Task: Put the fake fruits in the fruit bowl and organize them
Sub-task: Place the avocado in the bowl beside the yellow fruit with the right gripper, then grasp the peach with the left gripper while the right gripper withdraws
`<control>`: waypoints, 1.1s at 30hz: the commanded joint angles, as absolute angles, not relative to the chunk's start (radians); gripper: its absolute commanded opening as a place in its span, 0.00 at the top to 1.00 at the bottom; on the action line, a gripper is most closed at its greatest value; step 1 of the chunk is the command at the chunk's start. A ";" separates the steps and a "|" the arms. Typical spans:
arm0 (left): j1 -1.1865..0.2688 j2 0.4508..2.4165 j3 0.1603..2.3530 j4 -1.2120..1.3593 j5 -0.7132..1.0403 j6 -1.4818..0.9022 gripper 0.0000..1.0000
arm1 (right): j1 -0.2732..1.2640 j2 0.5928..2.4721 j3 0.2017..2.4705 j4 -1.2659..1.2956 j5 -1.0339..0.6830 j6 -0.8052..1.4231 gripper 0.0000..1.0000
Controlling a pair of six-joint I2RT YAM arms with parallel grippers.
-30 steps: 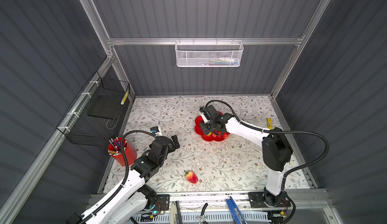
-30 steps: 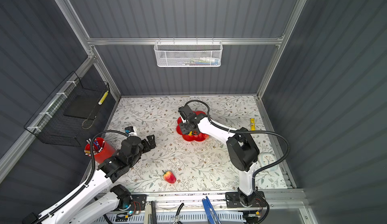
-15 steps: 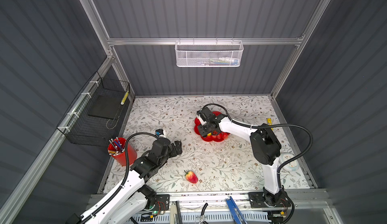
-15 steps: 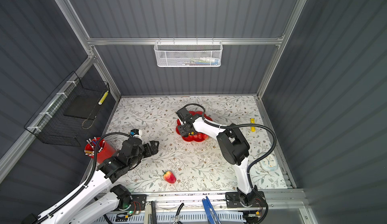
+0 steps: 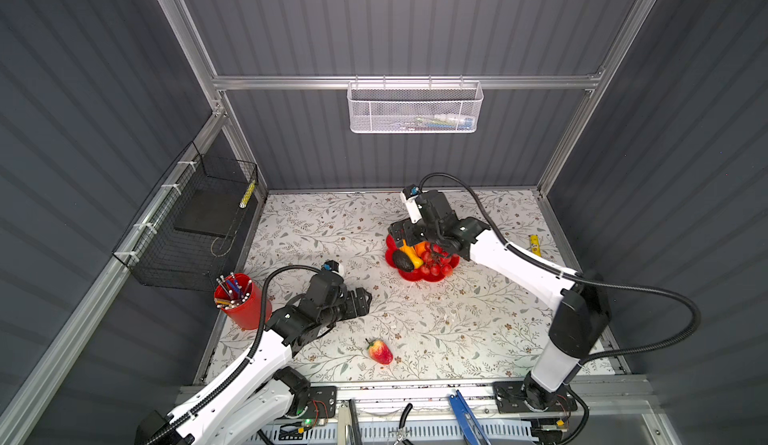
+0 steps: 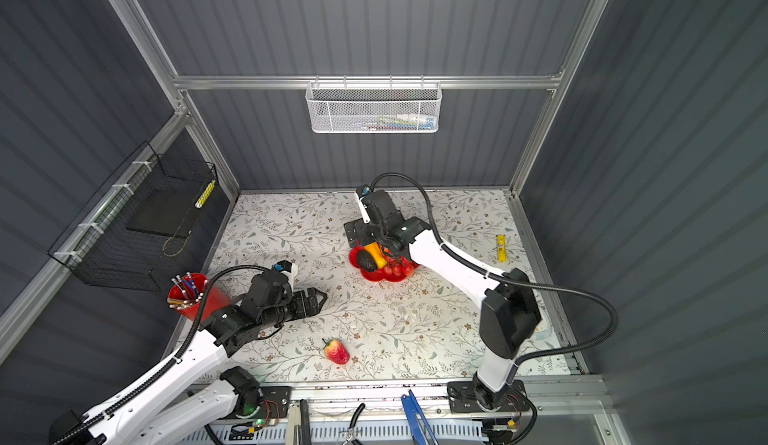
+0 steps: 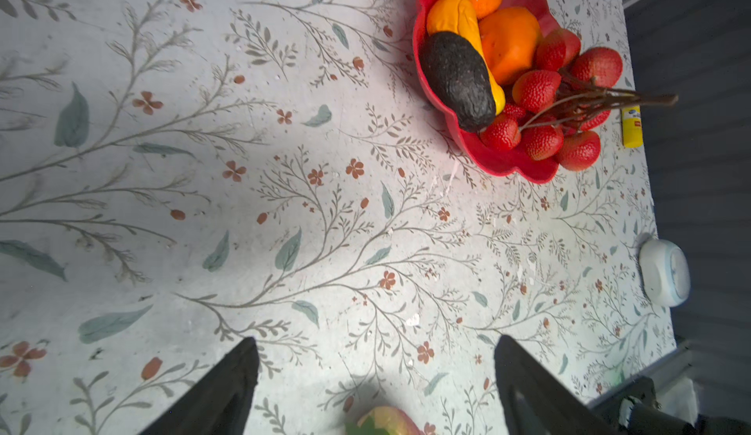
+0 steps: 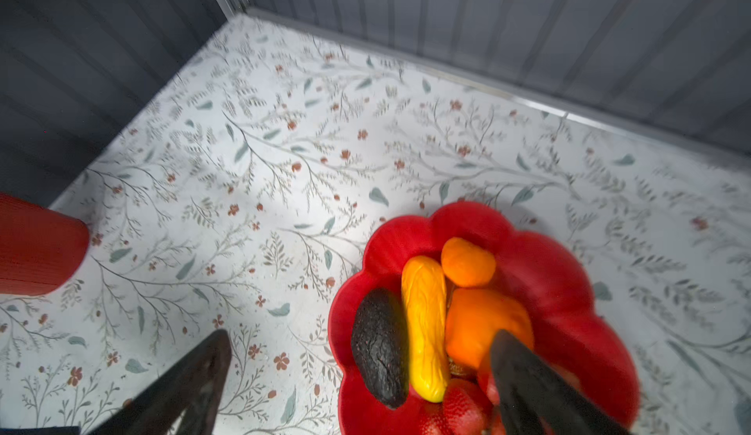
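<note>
Strawberry (image 5: 379,351) is lying alone on the floral table (image 5: 457,326), near the front edge and well apart from the fruit bowl (image 7: 504,164); the other five fruits are sitting in the bowl. We are noting the left gripper (image 7: 376,351) hanging near the berry, jaws apart and empty. The right gripper (image 8: 361,343) is hanging over the bowl, jaws wide apart and gripping nothing, with one finger (image 8: 528,372) crossing the blocky orange fruit (image 8: 479,319). We are worrying about two things. That finger may be catching the red fruit bunch (image 7: 536,89), whose stems are sticking out past the rim, and dragging fruit out. The tapered, glossy berry may be slipping from a pinch, or rolling off an already crowded pile.
</note>
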State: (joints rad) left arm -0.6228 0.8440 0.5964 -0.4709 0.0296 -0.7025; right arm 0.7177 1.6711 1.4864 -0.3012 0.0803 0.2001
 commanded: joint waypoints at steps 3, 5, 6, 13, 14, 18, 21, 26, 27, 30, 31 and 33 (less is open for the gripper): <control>-0.694 0.819 0.555 -0.513 0.103 -0.766 0.10 | 0.686 1.556 1.355 -0.164 0.146 0.232 0.01; -0.755 0.821 0.556 -0.536 0.073 -0.782 0.10 | 0.673 1.519 1.315 -0.148 0.159 0.242 0.01; -0.789 0.833 0.558 -0.545 0.057 -0.790 0.10 | 0.665 1.501 1.295 -0.142 0.165 0.249 0.01; -0.935 0.925 0.549 -0.532 0.035 -0.843 0.10 | 0.616 1.427 1.191 -0.122 0.170 0.291 0.01; -0.949 0.934 0.547 -0.532 0.030 -0.847 0.10 | 0.611 1.420 1.180 -0.120 0.168 0.294 0.01; -1.014 0.996 0.540 -0.526 0.011 -0.858 0.10 | 0.594 1.401 1.145 -0.111 0.163 0.310 0.01; -1.065 1.056 0.546 -0.509 0.000 -0.867 0.10 | 0.584 1.391 1.130 -0.110 0.159 0.319 0.01; -1.114 1.148 0.559 -0.496 -0.027 -0.874 0.13 | 0.573 1.380 1.112 -0.107 0.154 0.325 0.01; -1.117 1.162 0.563 -0.492 -0.028 -0.876 0.15 | 0.571 1.378 1.110 -0.105 0.153 0.327 0.01; -1.120 1.180 0.562 -0.479 -0.031 -0.877 0.23 | 0.565 1.371 1.100 -0.104 0.150 0.330 0.01; -1.119 1.181 0.563 -0.476 -0.035 -0.879 0.27 | 0.564 1.369 1.096 -0.103 0.150 0.331 0.01; -1.120 1.177 0.565 -0.474 -0.049 -0.879 0.35 | 0.560 1.364 1.089 -0.101 0.150 0.333 0.01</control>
